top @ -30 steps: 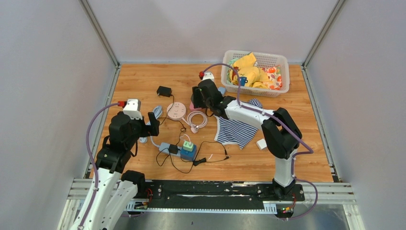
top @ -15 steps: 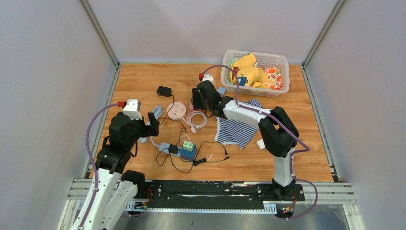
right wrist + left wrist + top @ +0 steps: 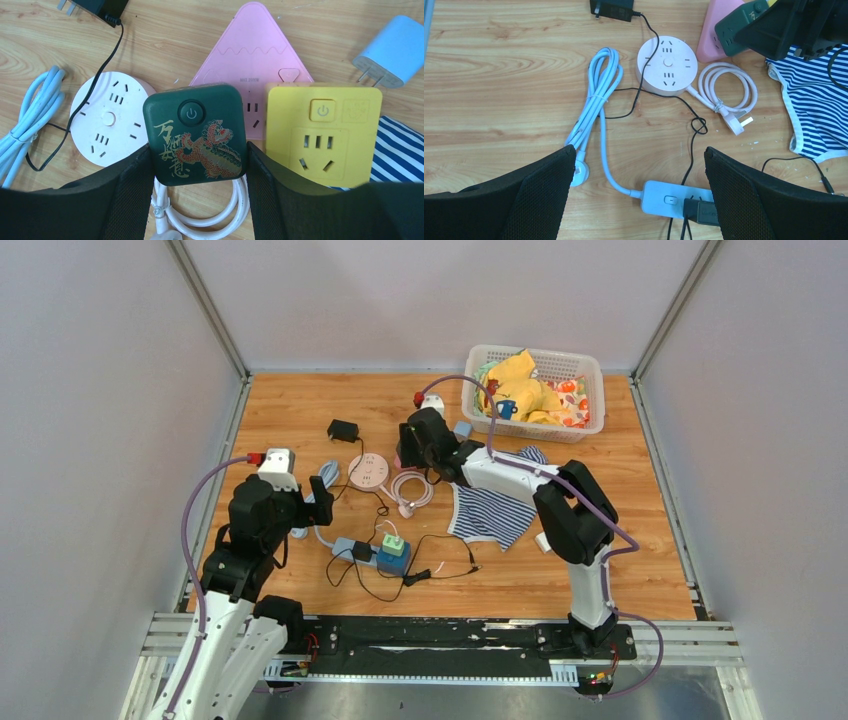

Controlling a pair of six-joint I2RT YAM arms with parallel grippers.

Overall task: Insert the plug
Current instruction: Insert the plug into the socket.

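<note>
While right tool (image 3: 196, 150) grips one green cube (image 3: 195, 132) | left tool (image 3: 639, 152) wide | apparently one pink socket (image 3: 107, 117) (image 3: 255, 55)

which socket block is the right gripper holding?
The dark green socket cube with the gold-and-red dragon print, clamped in the right gripper. The yellow cube, pink triangle and round white socket lie free around it.

Gold Chinese calligraphy marks the green cube (image 3: 195, 145), a power sign on its button; the yellow socket (image 3: 322, 142) bears another; the pink triangle (image 3: 255, 50) reads "MAX", wattage blurred.
</note>
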